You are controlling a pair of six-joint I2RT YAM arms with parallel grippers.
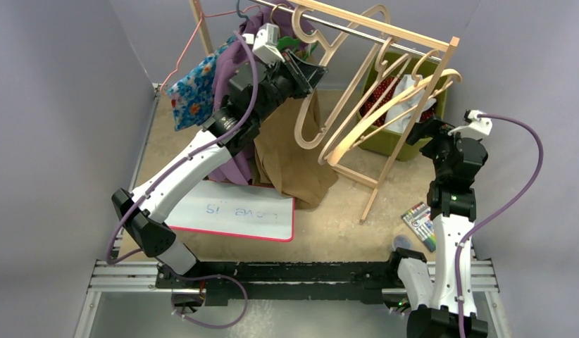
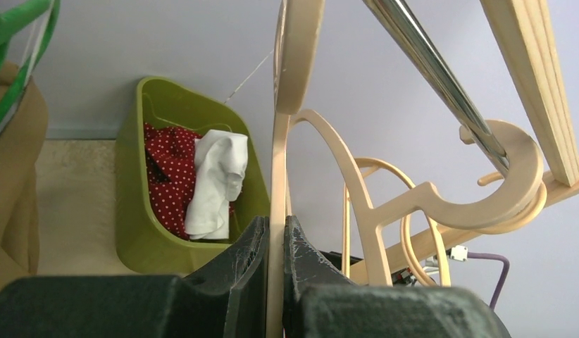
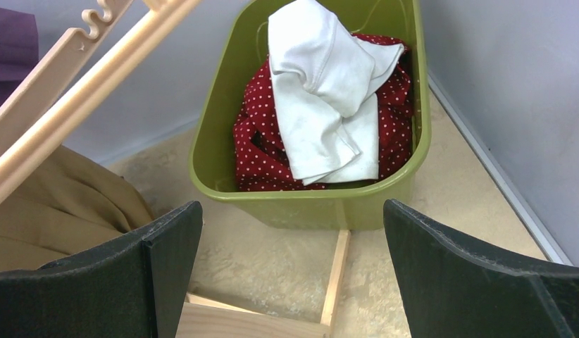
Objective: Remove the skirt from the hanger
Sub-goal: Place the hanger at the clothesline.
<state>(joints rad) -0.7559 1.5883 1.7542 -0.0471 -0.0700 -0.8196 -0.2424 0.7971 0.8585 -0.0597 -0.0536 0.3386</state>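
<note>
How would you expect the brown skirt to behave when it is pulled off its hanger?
The skirt hangs in loose folds, so it is probably floppy and will sag from any single grip point. Its hem seems to reach the table, so it may drag rather than lift clear. Cloth draping this softly is likely light.

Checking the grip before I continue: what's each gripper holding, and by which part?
Left gripper clamps a wooden hanger just below its hook; right gripper is open, holding nothing.
</note>
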